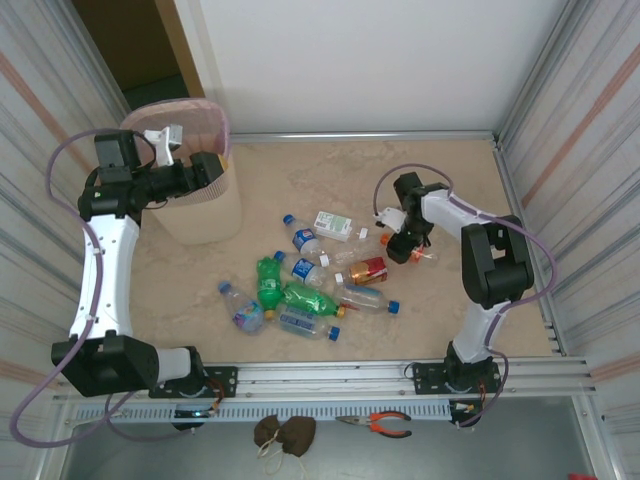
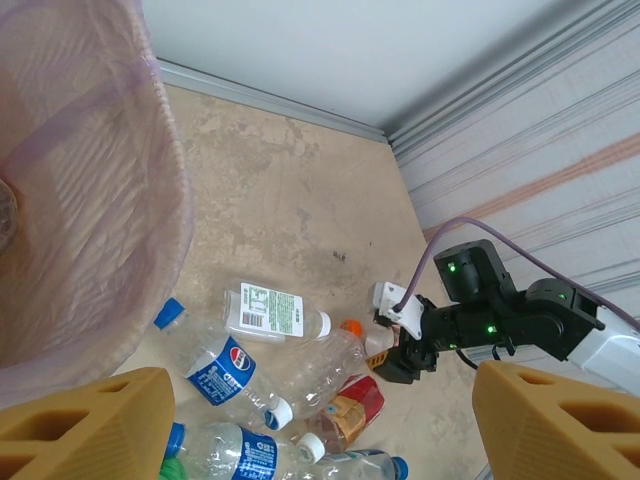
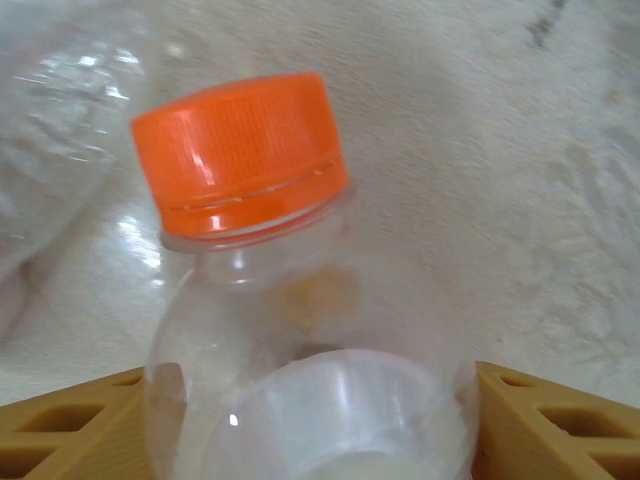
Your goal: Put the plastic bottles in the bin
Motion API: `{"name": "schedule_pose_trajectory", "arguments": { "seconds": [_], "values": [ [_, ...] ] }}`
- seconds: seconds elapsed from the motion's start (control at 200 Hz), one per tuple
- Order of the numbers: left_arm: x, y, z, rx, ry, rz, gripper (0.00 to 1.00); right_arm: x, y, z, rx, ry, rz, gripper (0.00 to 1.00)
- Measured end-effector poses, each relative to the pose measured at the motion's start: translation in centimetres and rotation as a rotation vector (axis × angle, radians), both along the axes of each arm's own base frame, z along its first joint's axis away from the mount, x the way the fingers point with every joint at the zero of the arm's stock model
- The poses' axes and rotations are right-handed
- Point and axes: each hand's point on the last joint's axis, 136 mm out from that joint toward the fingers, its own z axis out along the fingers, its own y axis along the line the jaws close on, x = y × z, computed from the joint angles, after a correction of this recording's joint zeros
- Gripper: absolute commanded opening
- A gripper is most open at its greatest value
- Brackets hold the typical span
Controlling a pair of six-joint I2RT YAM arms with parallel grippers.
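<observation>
Orange-capped bottle [image 3: 300, 330], at the bottle pile's [image 1: 305, 297] right edge, is between the closing jaws of the right gripper [image 3: 310, 380]. Left gripper [image 2: 320, 378] is open and empty above the bin [image 1: 205, 215]. Pick step is in hand; a lift and carry to the bin is needed next.

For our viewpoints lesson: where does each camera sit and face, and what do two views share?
Top external: overhead behind the bases, facing down on bin, bottles; left arm, right arm.
Left wrist: beside the bin, facing the bottles; own jaws below.
Right wrist: low, facing orange-capped bottle between own jaws.
Shared by wrist views: that bottle.
</observation>
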Motion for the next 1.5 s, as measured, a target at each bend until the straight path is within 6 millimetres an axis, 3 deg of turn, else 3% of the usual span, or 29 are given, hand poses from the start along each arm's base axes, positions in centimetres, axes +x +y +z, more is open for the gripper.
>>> {"name": "schedule_pose_trajectory", "arguments": {
  "seconds": [0.165, 0.381, 0.486, 0.611, 0.777, 1.002, 1.142, 1.498],
  "values": [
    [0.0, 0.0, 0.1, -0.009, 0.007, 0.006, 0.78, 0.7, -2.5, 0.1, 0.022, -0.007, -0.203, 0.67],
    [0.0, 0.0, 0.0, -0.011, 0.011, 0.007, 0.78, 1.5, -5.8, 0.9, 0.042, -0.02, -0.631, 0.66],
    [0.0, 0.0, 0.0, -0.011, 0.012, 0.007, 0.78, 0.9, -7.1, 0.6, 0.017, 0.01, -0.828, 0.69],
    [0.0, 0.0, 0.0, -0.013, 0.013, 0.008, 0.78, -0.4, -7.1, -0.8, -0.017, 0.084, -0.965, 0.73],
    [-0.3, 0.0, 0.2, -0.012, 0.007, 0.009, 0.78, -0.9, -6.8, -1.1, -0.054, 0.117, -1.018, 0.78],
    [-0.7, 0.0, 0.5, -0.009, -0.006, 0.012, 0.78, 2.5, -6.7, 1.4, -0.021, 0.035, -1.024, 0.79],
    [-0.8, 0.0, 0.3, -0.009, 0.001, 0.016, 0.78, 3.8, -6.8, 1.5, -0.02, 0.024, -1.03, 0.76],
    [-0.7, 0.1, 0.1, -0.01, 0.009, 0.026, 0.78, 4.5, -7.5, 0.6, 0.035, 0.06, -1.136, 0.56]
  ]
}}
